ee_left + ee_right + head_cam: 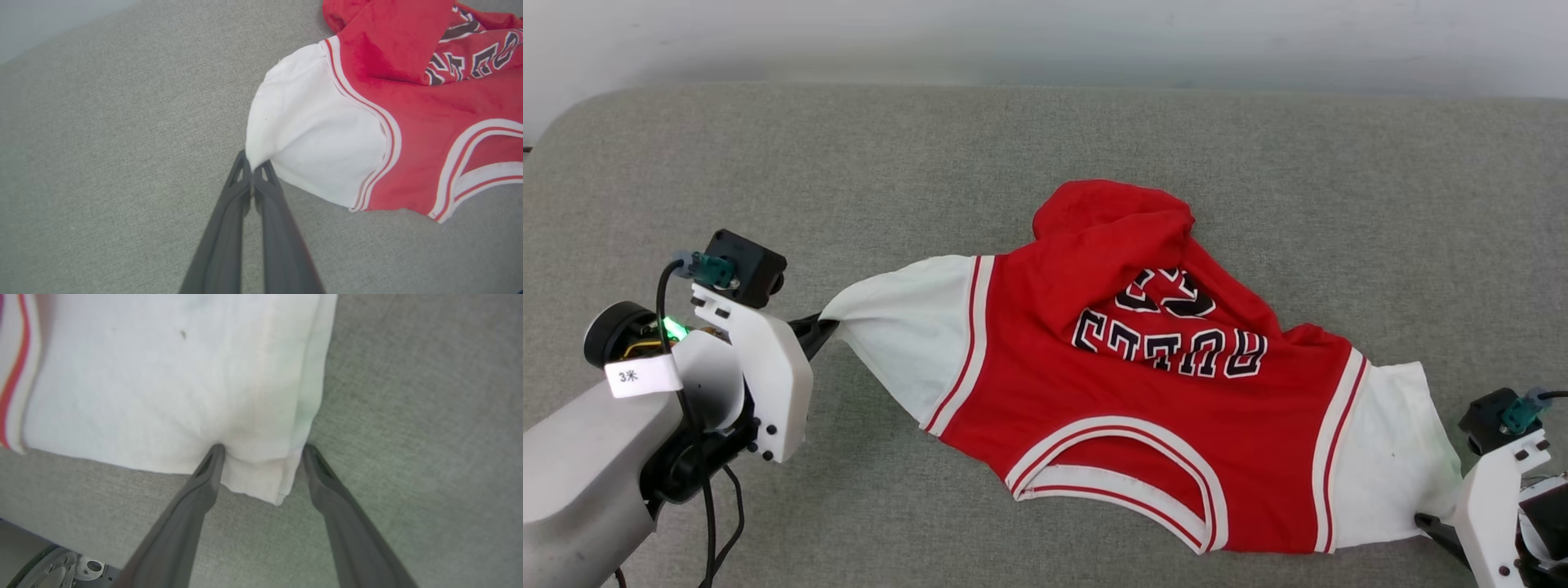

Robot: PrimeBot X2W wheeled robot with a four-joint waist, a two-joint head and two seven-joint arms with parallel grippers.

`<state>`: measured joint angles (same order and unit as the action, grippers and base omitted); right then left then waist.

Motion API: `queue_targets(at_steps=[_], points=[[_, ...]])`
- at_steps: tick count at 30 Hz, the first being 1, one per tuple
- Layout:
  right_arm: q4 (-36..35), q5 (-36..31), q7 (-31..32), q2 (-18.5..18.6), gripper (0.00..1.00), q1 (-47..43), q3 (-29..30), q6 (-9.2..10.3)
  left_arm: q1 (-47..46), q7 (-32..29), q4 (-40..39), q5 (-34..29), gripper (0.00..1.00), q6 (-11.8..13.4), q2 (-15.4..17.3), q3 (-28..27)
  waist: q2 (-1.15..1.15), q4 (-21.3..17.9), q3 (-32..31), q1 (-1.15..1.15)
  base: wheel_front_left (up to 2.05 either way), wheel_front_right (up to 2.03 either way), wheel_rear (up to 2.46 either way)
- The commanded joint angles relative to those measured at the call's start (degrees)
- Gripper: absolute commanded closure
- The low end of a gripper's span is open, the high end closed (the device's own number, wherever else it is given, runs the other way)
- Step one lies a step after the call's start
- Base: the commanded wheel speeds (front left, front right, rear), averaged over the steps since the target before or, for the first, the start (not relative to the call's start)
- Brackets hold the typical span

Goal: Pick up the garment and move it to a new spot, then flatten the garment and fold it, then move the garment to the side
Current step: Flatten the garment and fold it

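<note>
Flattening, I judge: my left gripper [253,164] is pinched shut on one sleeve [310,134] of the shirt [1094,392]. My right gripper [263,449] gapes astride the other sleeve [163,384], gripping nothing. Next: close it, then pull taut.

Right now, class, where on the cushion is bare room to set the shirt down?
Free: the cushion strip between wall and shirt, widest at its far corners. Crowded: the shirt's left and right ends, where the left fingers pinch one sleeve and the right fingers straddle the other.

left hand [254,162] pinched shut on the garment [318,134], right hand [263,451] spread wide open
</note>
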<state>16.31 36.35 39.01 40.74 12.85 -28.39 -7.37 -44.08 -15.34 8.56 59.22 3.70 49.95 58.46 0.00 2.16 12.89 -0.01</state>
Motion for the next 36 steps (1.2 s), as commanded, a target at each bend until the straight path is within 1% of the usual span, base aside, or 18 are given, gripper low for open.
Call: queue_targets(at_steps=[1,2,5,8,12,17,22,27,28,29,33,36], points=[[2.31,0.59,-0.21,-3.98,0.84,-2.49,-4.1,-0.21,-0.13,0.39,0.22,-0.12,1.0,-0.01,-0.12,-0.17,0.0,-0.14,-0.27,0.01,0.0,0.0,0.0],[2.69,0.93,-1.17,-3.95,1.0,-2.04,-4.78,-0.21,0.18,0.55,0.38,-0.05,1.0,-0.1,-0.08,-0.08,0.0,-0.27,-0.53,0.01,0.0,0.0,0.0],[3.2,1.56,-4.57,-3.06,1.0,-0.43,-5.33,-0.19,1.11,1.19,0.77,0.27,1.0,-0.31,-0.18,0.05,0.0,-0.67,-1.6,0.01,0.0,0.0,0.0],[2.63,2.06,-8.7,-2.07,1.0,1.03,-4.35,-0.11,2.16,2.42,0.88,0.6,1.0,-0.41,-0.16,-0.08,0.0,-1.07,-2.99,0.01,0.0,0.0,0.0],[0.55,1.34,-14.6,-1.18,1.0,1.35,-0.59,-0.08,4.38,5.63,-0.16,1.75,1.0,0.16,0.16,-1.11,0.0,-1.54,-5.27,0.01,0.0,0.0,0.0],[-4.74,1.69,-19.13,-2.72,1.0,-0.81,5.36,-0.08,7.22,10.26,-3.73,3.32,1.0,1.11,1.11,-2.95,0.0,-2.29,-8.0,0.01,0.0,0.0,0.0],[-10.84,0.87,-21.27,-6.0,1.0,-2.09,13.03,-0.09,8.57,14.53,-9.55,4.91,1.0,2.44,2.04,-5.7,0.0,-2.79,-10.19,0.01,0.0,0.0,0.0],[-18.27,0.17,-21.24,-10.36,1.0,-0.07,20.64,-0.09,6.83,17.9,-15.47,6.09,1.0,3.04,2.62,-9.23,0.0,-2.97,-11.54,0.01,0.0,0.0,0.0],[-22.81,-0.29,-21.05,-13.09,1.0,2.02,24.37,-0.09,5.36,19.92,-18.54,6.85,1.0,3.73,2.41,-11.88,0.0,-2.99,-11.99,0.01,0.0,0.0,0.0],[-24.0,-0.62,-21.14,-14.07,1.0,3.04,25.73,-0.09,4.73,20.6,-19.42,7.12,1.0,3.83,2.09,-12.67,0.0,-2.91,-12.05,0.01,0.0,0.0,0.0],[-27.94,-1.69,-20.86,-17.29,1.0,7.25,28.91,-0.1,1.44,23.4,-20.68,6.72,1.0,4.42,0.82,-15.92,0.0,-2.61,-11.71,0.01,0.0,0.0,0.0],[-29.19,-3.25,-21.31,-19.36,1.0,11.27,30.7,-0.1,-1.39,24.61,-20.68,5.53,1.0,4.89,-0.38,-17.25,0.0,-2.49,-10.5,0.01,0.0,0.0,0.0]])
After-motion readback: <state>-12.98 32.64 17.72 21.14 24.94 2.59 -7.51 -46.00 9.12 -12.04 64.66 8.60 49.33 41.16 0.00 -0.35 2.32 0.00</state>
